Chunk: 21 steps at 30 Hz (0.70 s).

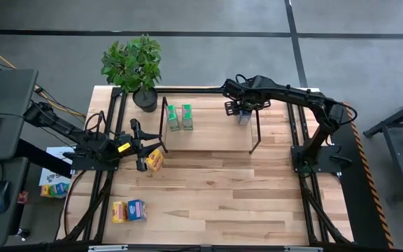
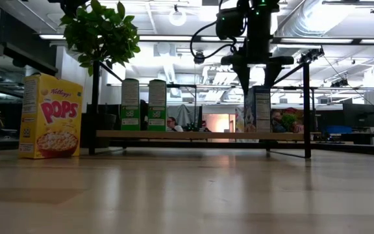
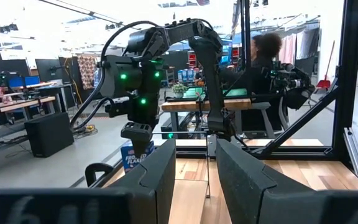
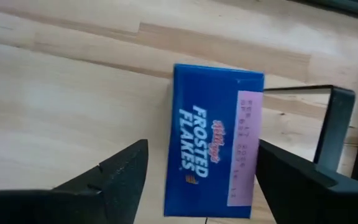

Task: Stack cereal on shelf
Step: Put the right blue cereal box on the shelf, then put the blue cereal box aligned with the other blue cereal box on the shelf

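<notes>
Hovering the right gripper (image 4: 197,171), fingers apart, over the blue cereal box (image 4: 215,140) standing at the shelf (image 1: 208,133) board's right end (two green boxes (image 1: 180,117) far left), lifting straight up without tipping it.

We see a blue Frosted Flakes box (image 4: 213,142) standing upright on the shelf (image 1: 208,137), directly below the right gripper (image 4: 202,171), between its spread fingers. Two green boxes (image 1: 180,117) stand side by side at the shelf's other end. A yellow Pops box (image 1: 155,160) stands just beside the left gripper (image 1: 140,145). Another yellow box (image 1: 119,211) and a blue box (image 1: 137,209) lie together, well apart from both.
</notes>
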Tool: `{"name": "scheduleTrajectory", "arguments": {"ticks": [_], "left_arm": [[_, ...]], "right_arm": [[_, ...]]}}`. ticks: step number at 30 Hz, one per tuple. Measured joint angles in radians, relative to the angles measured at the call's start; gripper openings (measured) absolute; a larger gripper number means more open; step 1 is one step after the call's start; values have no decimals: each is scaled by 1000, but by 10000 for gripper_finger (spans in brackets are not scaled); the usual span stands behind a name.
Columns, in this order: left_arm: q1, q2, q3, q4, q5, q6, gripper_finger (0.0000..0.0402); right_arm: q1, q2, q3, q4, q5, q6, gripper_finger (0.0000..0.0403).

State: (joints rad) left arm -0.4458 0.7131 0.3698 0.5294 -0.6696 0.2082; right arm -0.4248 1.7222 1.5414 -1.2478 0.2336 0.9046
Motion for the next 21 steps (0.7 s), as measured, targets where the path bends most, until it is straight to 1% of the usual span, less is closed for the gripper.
{"name": "scheduleTrajectory", "arguments": {"ticks": [5,7,9,13,17,19,21], "left_arm": [[0,0,0,0,0,0,106],[0,0,0,0,0,0,106],[0,0,0,0,0,0,106],[0,0,0,12,0,2,106],[0,0,0,16,0,2,106],[0,0,0,16,0,2,106],[-1,0,0,16,0,2,106]], "right_arm": [[-1,0,11,-38,-102,-53,278],[2,-1,36,-79,-110,-60,278],[11,-1,66,-132,-97,-60,278],[44,-2,141,-227,-29,-50,278],[87,-2,223,-280,-5,-55,278],[123,-2,262,-297,10,-65,278],[183,-3,281,-315,61,-85,278]]}}
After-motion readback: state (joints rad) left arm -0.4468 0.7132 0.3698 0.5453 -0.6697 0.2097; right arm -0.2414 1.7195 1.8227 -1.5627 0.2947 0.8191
